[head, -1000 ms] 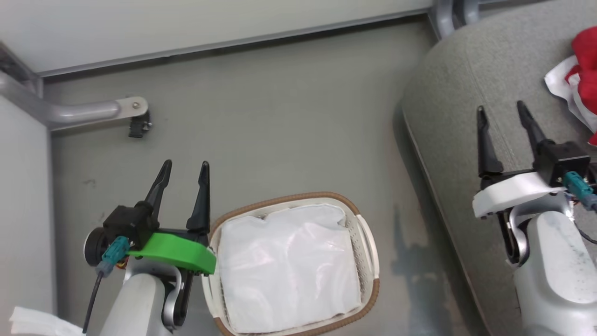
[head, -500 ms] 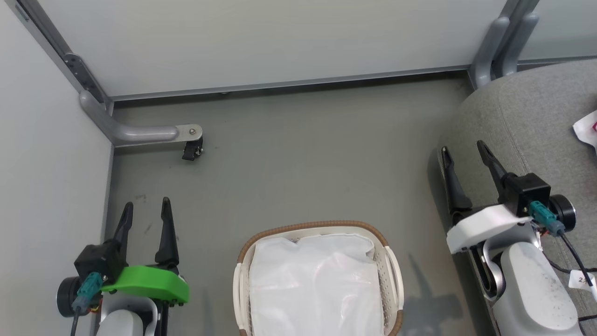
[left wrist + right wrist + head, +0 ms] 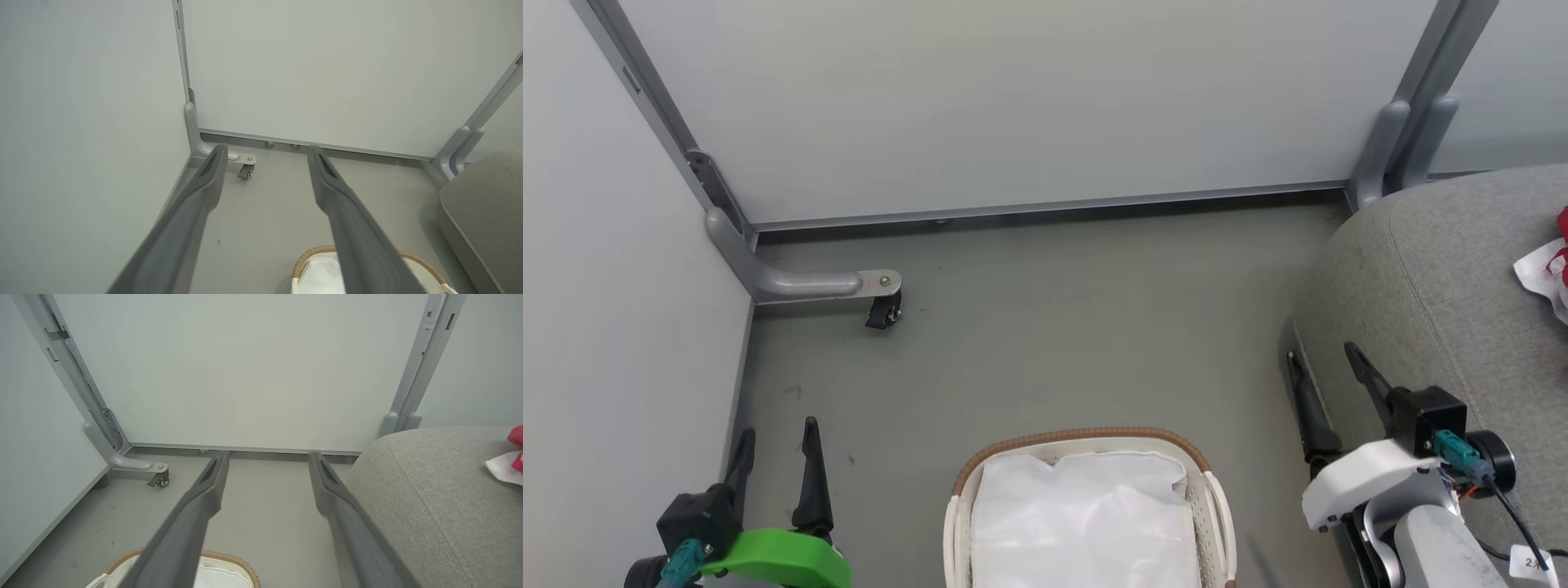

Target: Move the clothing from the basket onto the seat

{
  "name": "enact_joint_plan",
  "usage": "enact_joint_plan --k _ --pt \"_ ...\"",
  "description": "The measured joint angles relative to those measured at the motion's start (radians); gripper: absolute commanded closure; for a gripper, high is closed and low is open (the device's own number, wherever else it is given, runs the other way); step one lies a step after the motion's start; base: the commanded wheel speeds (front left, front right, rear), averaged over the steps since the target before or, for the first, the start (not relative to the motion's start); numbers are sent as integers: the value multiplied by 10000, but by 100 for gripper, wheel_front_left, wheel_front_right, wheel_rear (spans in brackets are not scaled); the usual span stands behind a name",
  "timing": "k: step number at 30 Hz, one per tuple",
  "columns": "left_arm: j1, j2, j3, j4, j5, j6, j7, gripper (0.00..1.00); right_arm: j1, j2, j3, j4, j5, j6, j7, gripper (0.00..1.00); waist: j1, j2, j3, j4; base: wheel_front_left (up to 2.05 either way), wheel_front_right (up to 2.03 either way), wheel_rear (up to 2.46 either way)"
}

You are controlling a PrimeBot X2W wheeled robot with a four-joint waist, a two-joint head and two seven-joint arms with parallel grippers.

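Note:
The basket [image 3: 1086, 438] stands on the floor at the bottom middle of the head view, and I see just its white liner [image 3: 1086, 523] inside. Red and white clothing [image 3: 1547, 273] lies on the grey seat [image 3: 1437, 286] at the far right edge. My left gripper [image 3: 777, 433] hangs open over the floor, left of the basket, with nothing between its fingers. My right gripper [image 3: 1321, 353] is open and empty at the seat's near edge. The left wrist view has my left gripper [image 3: 266, 149] open, basket [image 3: 310, 255] below. The right wrist view shows my right gripper [image 3: 268, 455] open, the seat [image 3: 429, 490] and clothing [image 3: 510, 461].
Pale partition walls close the space behind and to the left. A grey bracket foot with a small caster [image 3: 882, 298] juts onto the floor at the left corner. A grey post base [image 3: 1405, 147] stands behind the seat. Grey floor [image 3: 1054, 343] lies between basket and wall.
The head camera has swung, so the whole picture shifted: wall, basket, both grippers and clothing lower in view. Both grippers stay open and empty.

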Motion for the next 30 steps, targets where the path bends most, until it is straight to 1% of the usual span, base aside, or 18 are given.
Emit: enact_joint_plan --k 5,6,11,13,30 --pt "273 -4 8 48 -109 0 0 0 332 10 111 58 228 0 0 0 0 0 -257 -9 0 0 0" --pt "312 -8 40 56 -190 0 0 100 340 12 128 59 267 0 0 100 0 0 -288 -19 0 0 0" --pt "408 -65 -13 456 -196 2 12 100 546 100 121 447 286 2 19 100 0 0 -302 -22 0 0 0" --pt "410 -81 -4 489 -447 2 127 100 593 115 79 510 531 2 142 100 0 0 -305 -21 0 0 0" --pt "384 -81 234 165 -3317 2 920 100 669 109 -176 79 3724 2 909 100 0 0 -330 -17 0 0 0"
